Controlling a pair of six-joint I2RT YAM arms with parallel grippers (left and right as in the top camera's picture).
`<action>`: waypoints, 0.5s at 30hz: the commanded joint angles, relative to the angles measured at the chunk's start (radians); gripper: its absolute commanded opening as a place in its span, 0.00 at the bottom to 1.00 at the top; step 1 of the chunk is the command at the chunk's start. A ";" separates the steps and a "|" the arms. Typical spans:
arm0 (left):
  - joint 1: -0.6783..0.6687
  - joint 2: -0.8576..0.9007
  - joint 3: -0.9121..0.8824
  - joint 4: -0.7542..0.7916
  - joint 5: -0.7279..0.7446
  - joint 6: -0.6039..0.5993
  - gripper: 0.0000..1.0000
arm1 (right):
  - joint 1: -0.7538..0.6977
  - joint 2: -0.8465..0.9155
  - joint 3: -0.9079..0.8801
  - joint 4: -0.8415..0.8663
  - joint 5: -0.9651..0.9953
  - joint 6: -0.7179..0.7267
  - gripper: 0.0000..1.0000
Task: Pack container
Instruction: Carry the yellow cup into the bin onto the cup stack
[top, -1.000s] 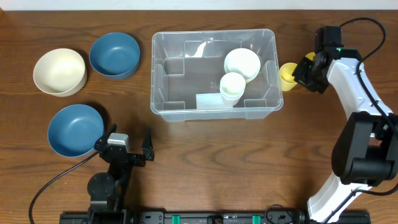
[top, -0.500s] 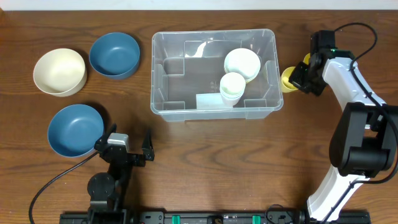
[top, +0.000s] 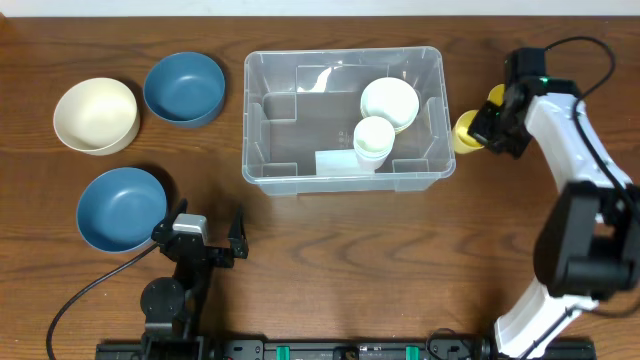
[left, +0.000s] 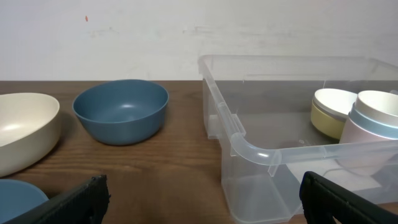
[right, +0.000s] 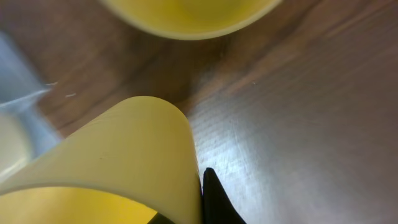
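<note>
Yellow cup (top: 465, 130), pinched by its wall in the closed right gripper (top: 482, 128), could slip or clip the container (top: 345, 54); left gripper (top: 210, 222) gapes empty.

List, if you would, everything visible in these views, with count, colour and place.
container: one, clear, table centre.
cups: two, off-white, inside the container, right half.
flat piece: one, pale, inside, against the near wall.
blue bowls: two, blue, left of the container.
cream bowl: one, cream, far left.
yellow cup: one, yellow, beside the container's right wall.
second yellow cup: one, yellow, just beyond it, partly hidden.
table: one, brown wood.
left gripper: one, black, near edge, open, empty.
right gripper: one, black, shut on the yellow cup.
</note>
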 joint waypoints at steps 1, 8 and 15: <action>0.005 0.001 -0.019 -0.032 0.011 0.006 0.98 | -0.003 -0.153 0.002 -0.024 -0.007 -0.016 0.01; 0.005 0.001 -0.019 -0.032 0.011 0.005 0.98 | 0.037 -0.390 0.002 -0.022 -0.167 -0.138 0.01; 0.005 0.001 -0.019 -0.032 0.011 0.005 0.98 | 0.254 -0.446 0.002 0.028 -0.168 -0.153 0.01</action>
